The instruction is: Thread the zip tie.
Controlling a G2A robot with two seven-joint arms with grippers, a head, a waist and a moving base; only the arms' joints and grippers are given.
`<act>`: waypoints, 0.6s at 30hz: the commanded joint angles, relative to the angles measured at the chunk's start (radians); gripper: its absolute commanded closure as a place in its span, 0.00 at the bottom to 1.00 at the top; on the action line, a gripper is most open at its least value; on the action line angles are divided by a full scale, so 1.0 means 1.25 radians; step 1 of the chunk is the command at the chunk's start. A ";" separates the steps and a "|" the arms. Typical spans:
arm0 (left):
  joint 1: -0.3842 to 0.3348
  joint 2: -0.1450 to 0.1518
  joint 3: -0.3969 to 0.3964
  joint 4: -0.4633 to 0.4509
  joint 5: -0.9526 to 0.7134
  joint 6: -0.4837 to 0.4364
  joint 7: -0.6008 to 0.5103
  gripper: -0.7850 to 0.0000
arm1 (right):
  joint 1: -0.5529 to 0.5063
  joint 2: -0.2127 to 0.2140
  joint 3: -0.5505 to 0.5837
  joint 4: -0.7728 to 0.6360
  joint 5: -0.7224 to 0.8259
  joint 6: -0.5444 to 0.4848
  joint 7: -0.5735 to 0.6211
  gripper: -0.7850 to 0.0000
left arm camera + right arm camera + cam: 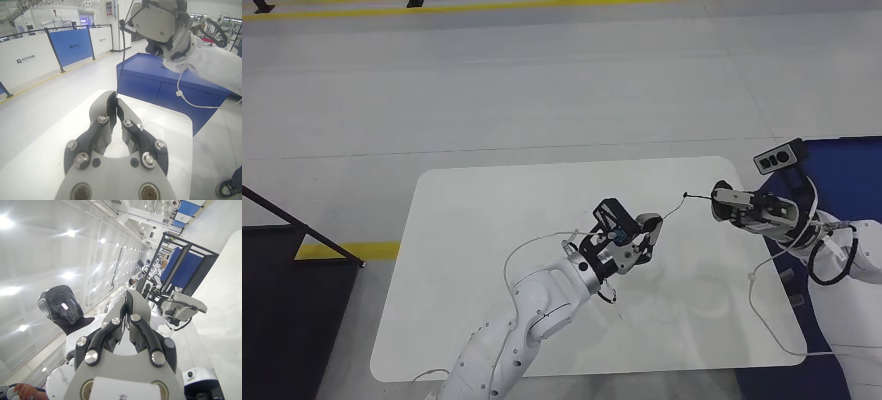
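The zip tie point(123, 47) is held in the air above the bench point(492, 250), stretched between the two arms. The left end effector point(116, 100) has its fingers pressed together on one end of the thin black strap. The right end effector point(716, 197) is closed as well and pinches the other end, near the far right corner of the bench. A small dark head point(122, 22) sits on the strap close to the right end effector. I judge that picking up and presenting the tie are done. I cannot tell whether the tip has already entered the head. If not, aligning the tip and pushing it through are left.
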 commanded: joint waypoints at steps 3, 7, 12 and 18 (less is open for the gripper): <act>0.002 0.001 -0.001 -0.002 0.002 -0.003 0.005 0.82 | -0.001 -0.001 -0.004 -0.003 -0.006 0.001 0.002 1.00; 0.006 0.002 -0.004 -0.005 0.000 -0.005 0.012 0.23 | -0.003 0.000 -0.005 -0.006 -0.017 0.008 0.006 1.00; 0.010 0.003 -0.007 -0.010 -0.002 -0.006 0.012 0.00 | -0.006 0.001 -0.001 -0.016 -0.020 0.018 0.009 1.00; 0.004 0.006 -0.060 0.014 -0.054 0.030 -0.037 0.00 | -0.002 0.004 0.020 -0.053 -0.015 0.050 0.013 1.00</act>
